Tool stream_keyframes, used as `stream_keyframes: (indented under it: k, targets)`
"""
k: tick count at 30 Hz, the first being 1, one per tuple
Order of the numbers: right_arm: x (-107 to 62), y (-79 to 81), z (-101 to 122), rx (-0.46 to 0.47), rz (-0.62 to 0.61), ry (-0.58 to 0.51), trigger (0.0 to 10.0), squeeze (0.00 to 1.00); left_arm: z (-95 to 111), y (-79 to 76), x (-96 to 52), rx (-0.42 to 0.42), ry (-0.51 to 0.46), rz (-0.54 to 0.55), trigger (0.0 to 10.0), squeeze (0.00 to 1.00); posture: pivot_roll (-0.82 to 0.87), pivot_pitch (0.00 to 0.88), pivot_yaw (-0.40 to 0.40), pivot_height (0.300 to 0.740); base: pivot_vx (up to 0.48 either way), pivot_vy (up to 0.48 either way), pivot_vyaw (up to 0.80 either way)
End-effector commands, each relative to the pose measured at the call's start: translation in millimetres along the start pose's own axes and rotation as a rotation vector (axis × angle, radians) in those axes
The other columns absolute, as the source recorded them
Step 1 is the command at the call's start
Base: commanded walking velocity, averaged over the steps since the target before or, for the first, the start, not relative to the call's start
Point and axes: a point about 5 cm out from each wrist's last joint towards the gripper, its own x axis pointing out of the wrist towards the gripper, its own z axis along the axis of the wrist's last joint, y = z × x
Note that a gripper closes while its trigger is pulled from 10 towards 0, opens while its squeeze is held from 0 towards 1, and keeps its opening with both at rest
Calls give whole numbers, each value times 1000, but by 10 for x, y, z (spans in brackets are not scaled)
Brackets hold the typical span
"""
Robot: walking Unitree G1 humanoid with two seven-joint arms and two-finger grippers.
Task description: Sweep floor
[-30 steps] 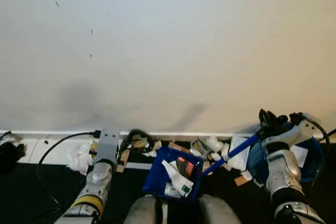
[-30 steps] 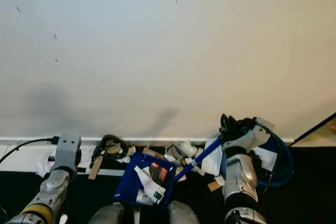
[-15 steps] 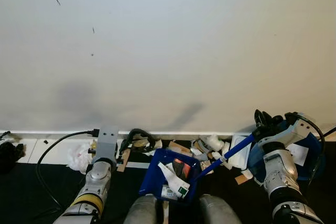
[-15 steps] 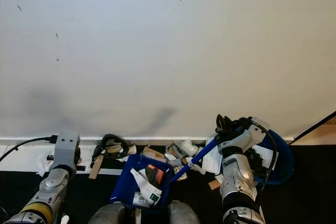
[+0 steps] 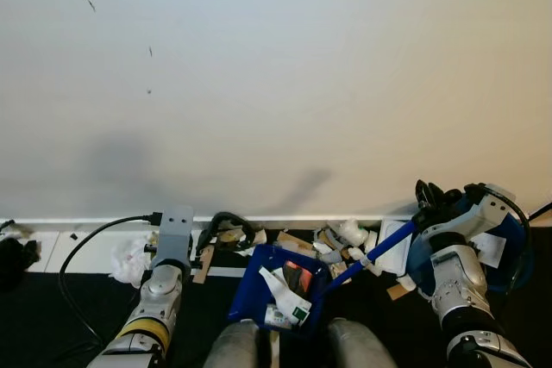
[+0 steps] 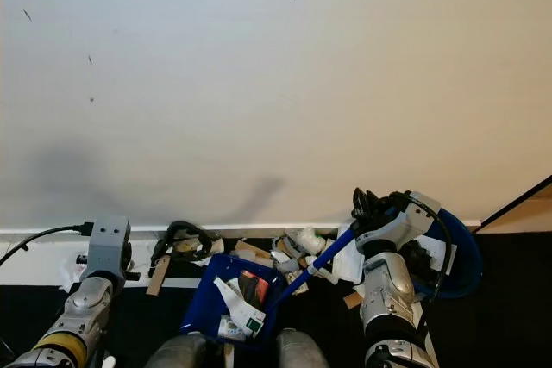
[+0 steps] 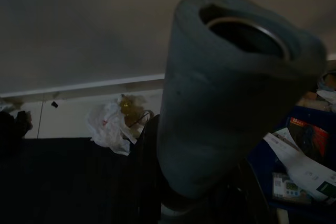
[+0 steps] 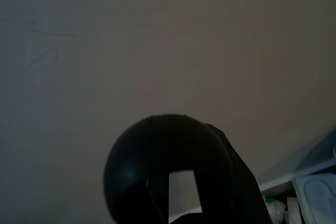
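A blue dustpan [image 5: 274,292] holding paper scraps and packets lies on the dark floor just before my knees. Its long blue handle [image 5: 379,252] slants up to the right into my right gripper [image 5: 434,206], which is shut on the handle's end near the white baseboard [image 5: 103,221]. More litter [image 5: 345,237] of paper, cardboard bits and white wrappers is piled along the baseboard beyond the pan. My left arm [image 5: 164,286] reaches forward on the left. In the left wrist view a thick grey padded handle [image 7: 226,93] stands between the dark fingers, and my left gripper [image 7: 199,203] is shut on it.
The plain wall [image 5: 276,84] rises close ahead. A crumpled white plastic bag [image 5: 129,258] and a coiled black cord [image 5: 226,223] lie by the baseboard on the left. A round blue container [image 5: 511,252] sits behind my right arm.
My right gripper has drawn slightly to the left with the blue handle, and the dustpan has slid a little left with it. The left arm has stayed put.
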Motion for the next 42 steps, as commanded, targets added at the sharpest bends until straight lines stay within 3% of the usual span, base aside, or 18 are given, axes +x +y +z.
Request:
stream_keyframes:
  k: [1, 26, 37, 42]
  targets:
    - [14, 51, -33, 26, 3, 6, 10000, 0, -135, -71, -39, -73, 56, -22, 10000, 0, 88, 29, -34, 740, 0, 480, 0]
    - [95, 74, 86, 11, 6, -39, 10000, 0, 46, -58, 34, -57, 20, -32, 10000, 0, 96, 54, -20, 740, 0, 19, 0]
    - [174, -47, 351, -32, -15, -103, 10000, 0, 146, -22, 70, -105, 1, -20, 10000, 0, 86, 89, -24, 740, -127, 0, 0]
    - [158, -83, 345, -42, -27, -93, 10000, 0, 128, -40, 60, -114, 3, -18, 10000, 0, 87, 96, -27, 740, -370, 0, 0]
